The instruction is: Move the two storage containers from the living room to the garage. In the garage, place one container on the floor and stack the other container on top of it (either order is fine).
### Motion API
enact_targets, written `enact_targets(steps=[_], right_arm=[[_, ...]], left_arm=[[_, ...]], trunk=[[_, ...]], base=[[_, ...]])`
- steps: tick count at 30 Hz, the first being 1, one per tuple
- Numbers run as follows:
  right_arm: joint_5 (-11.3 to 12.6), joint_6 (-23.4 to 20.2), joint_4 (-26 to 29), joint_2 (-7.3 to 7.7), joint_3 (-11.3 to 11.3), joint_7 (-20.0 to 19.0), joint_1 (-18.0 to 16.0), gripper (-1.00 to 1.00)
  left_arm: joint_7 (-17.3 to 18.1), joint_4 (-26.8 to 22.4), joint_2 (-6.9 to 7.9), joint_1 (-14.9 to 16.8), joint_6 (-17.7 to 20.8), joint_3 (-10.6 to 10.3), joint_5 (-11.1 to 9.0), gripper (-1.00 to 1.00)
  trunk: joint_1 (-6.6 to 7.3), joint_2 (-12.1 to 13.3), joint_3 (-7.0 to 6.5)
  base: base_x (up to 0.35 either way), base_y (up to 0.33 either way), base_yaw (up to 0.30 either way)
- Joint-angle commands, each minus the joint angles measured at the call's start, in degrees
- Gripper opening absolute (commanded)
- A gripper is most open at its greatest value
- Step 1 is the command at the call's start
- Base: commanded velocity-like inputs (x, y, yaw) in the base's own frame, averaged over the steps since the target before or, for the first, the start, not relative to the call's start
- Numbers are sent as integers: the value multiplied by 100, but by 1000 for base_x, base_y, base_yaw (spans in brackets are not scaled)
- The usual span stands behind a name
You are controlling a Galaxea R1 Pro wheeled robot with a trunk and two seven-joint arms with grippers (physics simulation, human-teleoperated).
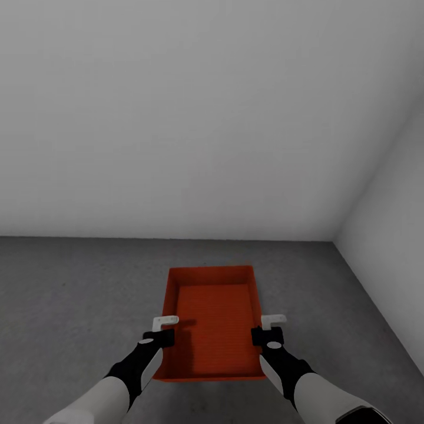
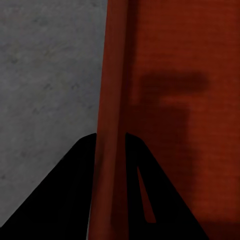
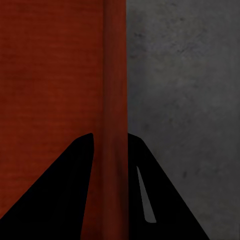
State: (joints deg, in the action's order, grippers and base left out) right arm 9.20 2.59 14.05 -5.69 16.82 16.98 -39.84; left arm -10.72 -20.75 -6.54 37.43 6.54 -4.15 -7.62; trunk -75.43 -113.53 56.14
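One orange-red storage container (image 1: 215, 318) lies lengthwise in front of me over the dark grey concrete floor (image 1: 70, 294) of the garage. My left gripper (image 1: 165, 331) is shut on its left side wall and my right gripper (image 1: 268, 330) on its right side wall. In the left wrist view the thin wall (image 2: 112, 90) runs between the black fingers (image 2: 60, 200), with the ribbed inside to one side and floor (image 2: 45, 75) to the other. The right wrist view shows the same: wall (image 3: 115, 75) between the fingers (image 3: 55, 190). Whether the bin rests on the floor I cannot tell.
A plain pale grey wall (image 1: 176, 118) stands a short way beyond the container. A second grey wall (image 1: 394, 235) closes the right side, meeting it in a corner. Bare concrete extends to the left.
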Motion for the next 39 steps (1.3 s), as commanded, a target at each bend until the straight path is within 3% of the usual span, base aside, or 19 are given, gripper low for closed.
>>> enact_targets(steps=[1, 39], right_arm=[[35, 22, 142, -2, -109, -1, -6, -100], [38, 23, 138, 9, -109, -19, -6, -100]], left_arm=[[-71, -8, 4, -2, 36, 25, -11, -100], [-71, 1, 4, -1, 37, 23, -11, -100]], trunk=[[-22, -43, 23], [-856, -1568, 705]], base=[[0, 0, 0], [0, 0, 0]])
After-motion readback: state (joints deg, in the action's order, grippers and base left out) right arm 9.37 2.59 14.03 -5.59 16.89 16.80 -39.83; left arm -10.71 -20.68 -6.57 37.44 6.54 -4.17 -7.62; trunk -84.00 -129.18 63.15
